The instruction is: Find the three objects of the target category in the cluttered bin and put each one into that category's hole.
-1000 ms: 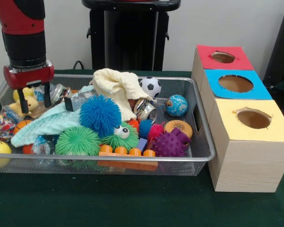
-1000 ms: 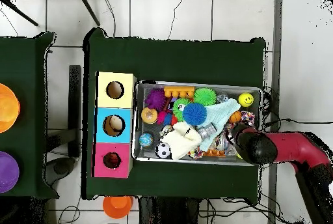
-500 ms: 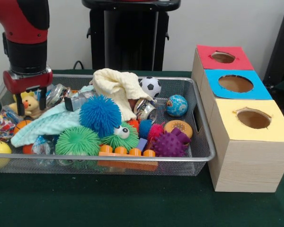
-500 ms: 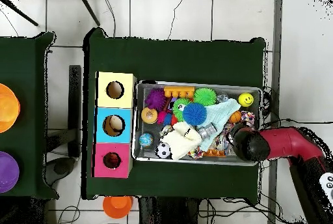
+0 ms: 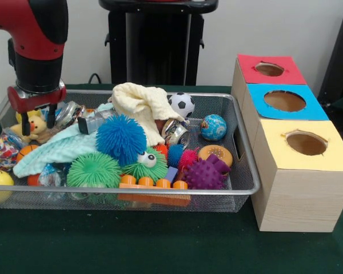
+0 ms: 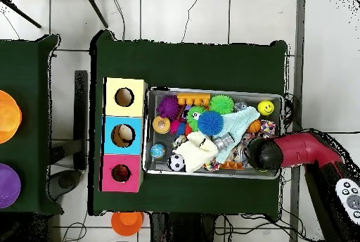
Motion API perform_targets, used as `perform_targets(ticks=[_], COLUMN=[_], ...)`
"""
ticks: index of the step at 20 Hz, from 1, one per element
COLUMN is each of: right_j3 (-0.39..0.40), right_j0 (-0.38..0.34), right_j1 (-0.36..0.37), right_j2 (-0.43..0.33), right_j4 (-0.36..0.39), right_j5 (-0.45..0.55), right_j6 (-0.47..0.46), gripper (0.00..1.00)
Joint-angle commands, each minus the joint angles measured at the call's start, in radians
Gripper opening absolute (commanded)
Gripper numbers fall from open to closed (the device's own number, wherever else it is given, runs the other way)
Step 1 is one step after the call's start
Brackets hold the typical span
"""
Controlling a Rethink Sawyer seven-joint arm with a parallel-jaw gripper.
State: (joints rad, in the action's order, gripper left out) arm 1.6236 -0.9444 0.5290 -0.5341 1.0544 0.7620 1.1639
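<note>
The wire mesh bin [image 5: 160, 193] holds a heap of toys. The yellow duck-like toy [image 5: 34, 128] lies in its far left corner in the front view. My gripper [image 5: 37, 117] hangs open just above the duck, one finger on each side of its head, holding nothing. In the overhead view the arm [image 6: 295, 151] covers the gripper and the duck at the bin's [image 6: 211, 176] right end. The tiger figure and the tan plush animal are hidden. The red-topped hole [image 5: 269, 69] is the far one of three on the wooden box; it also shows in the overhead view [image 6: 121, 173].
A cream cloth [image 5: 142, 105], a mint cloth [image 5: 57, 149], blue [image 5: 121, 138] and green [image 5: 94, 169] spiky balls, a googly-eyed green ball [image 5: 144, 165], a soccer ball [image 5: 182, 104] and a globe ball [image 5: 213, 127] fill the bin. Blue [image 5: 284, 101] and yellow [image 5: 306, 143] holes lie nearer.
My gripper has lowered over the duck and shifted slightly; the duck has stayed in place in the bin. In the overhead view the arm has turned a little at the bin's right end.
</note>
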Motion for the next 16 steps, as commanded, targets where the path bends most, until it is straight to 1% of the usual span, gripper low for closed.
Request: perform_targets(ticks=[1, 5, 7, 9, 11, 16], right_j3=[-0.085, -0.088, -0.088, -0.098, -0.111, -0.117], right_j0=[0.049, 0.055, 0.052, 0.066, 0.08, 0.076], right_j1=[-0.051, -0.064, -0.059, -0.061, -0.068, -0.06], right_j2=[0.089, 0.103, 0.113, 0.127, 0.133, 0.136], right_j4=[0.08, 0.091, 0.113, 0.133, 0.146, 0.164], right_j5=[0.171, 0.167, 0.138, 0.128, 0.115, 0.068], right_j6=[-0.271, -0.267, -0.259, -0.245, -0.23, -0.22], gripper=[1.0, 1.0, 1.0, 1.0, 1.0, 1.0])
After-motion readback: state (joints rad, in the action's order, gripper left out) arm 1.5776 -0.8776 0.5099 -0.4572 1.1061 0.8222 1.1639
